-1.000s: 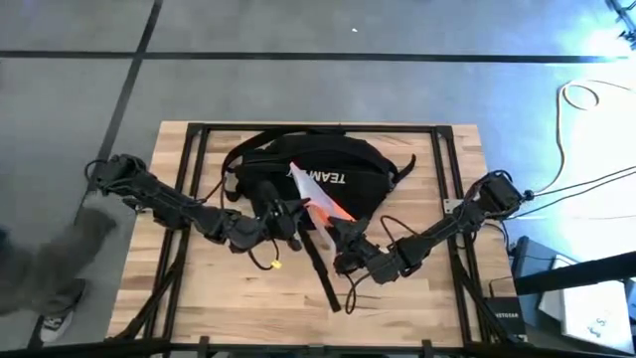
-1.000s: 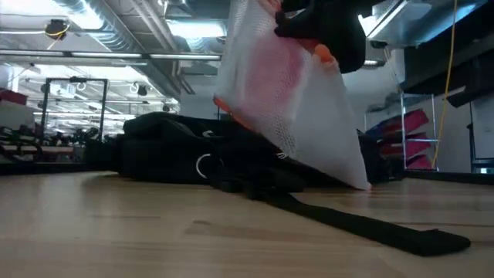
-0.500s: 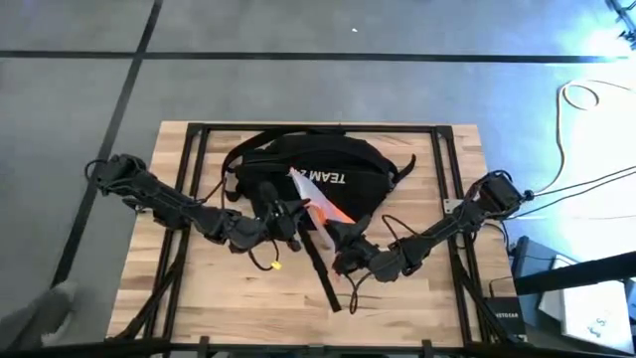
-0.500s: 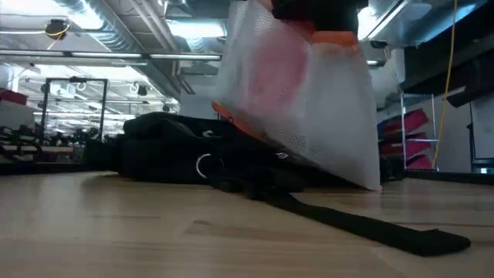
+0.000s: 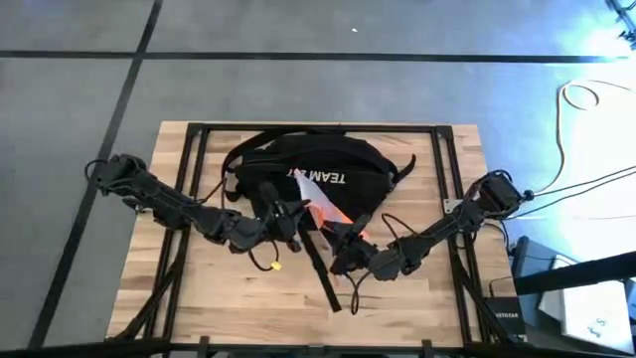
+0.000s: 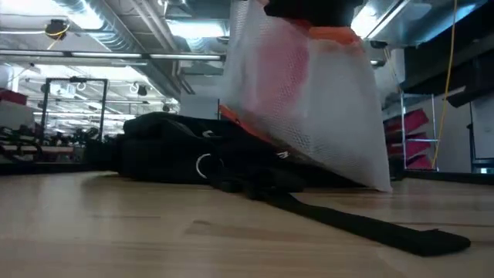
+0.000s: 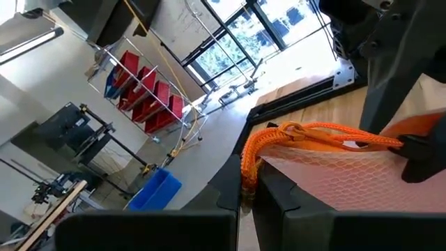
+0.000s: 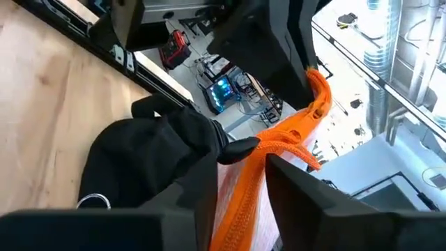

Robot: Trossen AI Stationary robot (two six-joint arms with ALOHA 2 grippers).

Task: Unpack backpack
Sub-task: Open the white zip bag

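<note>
The black backpack [image 5: 298, 164] with white lettering lies flat at the table's far middle; the low view shows it as a dark mound [image 6: 166, 147]. A translucent pouch with orange trim [image 6: 309, 100] hangs over the backpack's near side [image 5: 320, 197], its lower edge slanting down onto the backpack. My left gripper [image 5: 295, 213] and my right gripper [image 5: 345, 239] are both shut on the pouch's orange top trim, left and right of its middle. A long black strap [image 5: 320, 267] trails from the backpack toward the near edge. My left gripper pinches the pouch's orange corded trim [image 7: 245, 159] between its two fingers, at the top edge's left end. The trim runs on from the fingers to the other gripper. My right gripper pinches the orange zip trim [image 8: 245, 183] between its two fingers, along the top edge toward its right end. The pouch hangs below the fingers, with its lower part [image 6: 255, 131] against the backpack.
A black frame [image 5: 199, 139] runs round the wooden tabletop. The strap [image 6: 363, 224] lies across the near middle. A small yellow piece [image 5: 275, 265] sits near my left gripper. Bare wood shows at the near left and near right.
My right gripper has risen a little with the pouch's trim. The pouch's top edge, slanted before, now stands nearly level, and its lower corner has swung toward the table's right. The backpack has stayed put.
</note>
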